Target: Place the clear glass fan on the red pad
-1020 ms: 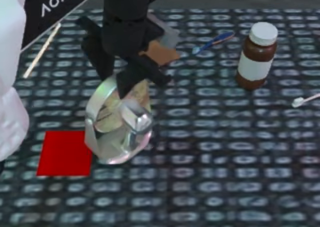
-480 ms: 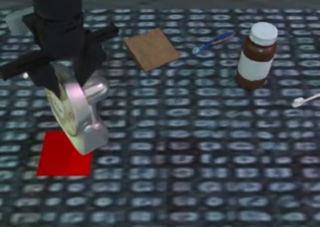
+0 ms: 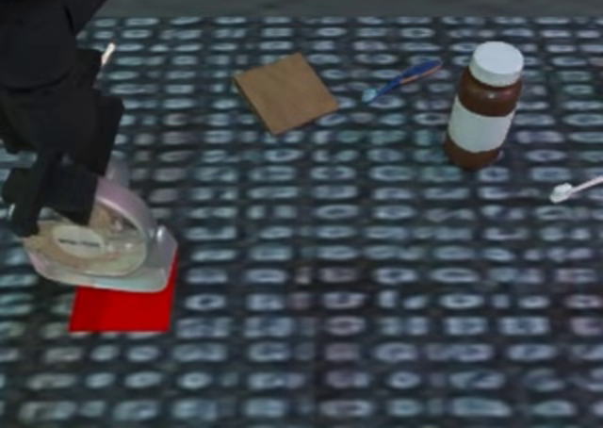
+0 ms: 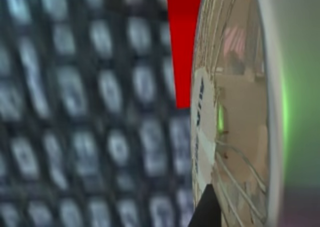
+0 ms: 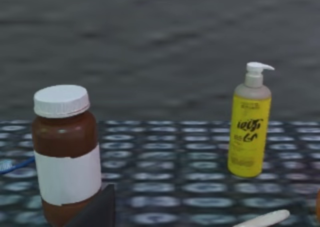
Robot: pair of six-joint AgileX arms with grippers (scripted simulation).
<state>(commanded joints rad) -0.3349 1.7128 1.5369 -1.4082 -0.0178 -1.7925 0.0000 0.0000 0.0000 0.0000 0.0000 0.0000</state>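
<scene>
The clear glass fan (image 3: 105, 247) hangs tilted at the table's left, its lower edge over the far part of the red pad (image 3: 122, 307); whether they touch is unclear. My left gripper (image 3: 58, 194) is shut on the fan's upper rim and hides part of it. In the left wrist view the fan (image 4: 235, 112) fills one side, with the red pad (image 4: 182, 37) beyond it and one dark fingertip (image 4: 207, 212) against the disc face. My right arm is out of the top view.
A brown wooden-looking tile (image 3: 285, 91) lies at the back middle, with a blue toothbrush (image 3: 403, 79) beside it. A brown bottle with a white cap (image 3: 483, 105) stands at the back right, a white stick (image 3: 575, 189) near the right edge. The right wrist view shows a yellow pump bottle (image 5: 248, 132).
My left gripper has carried the fan leftward from the table's middle to above the red pad, lowering and turning it. The brown tile, partly hidden at first, has since stayed in full view.
</scene>
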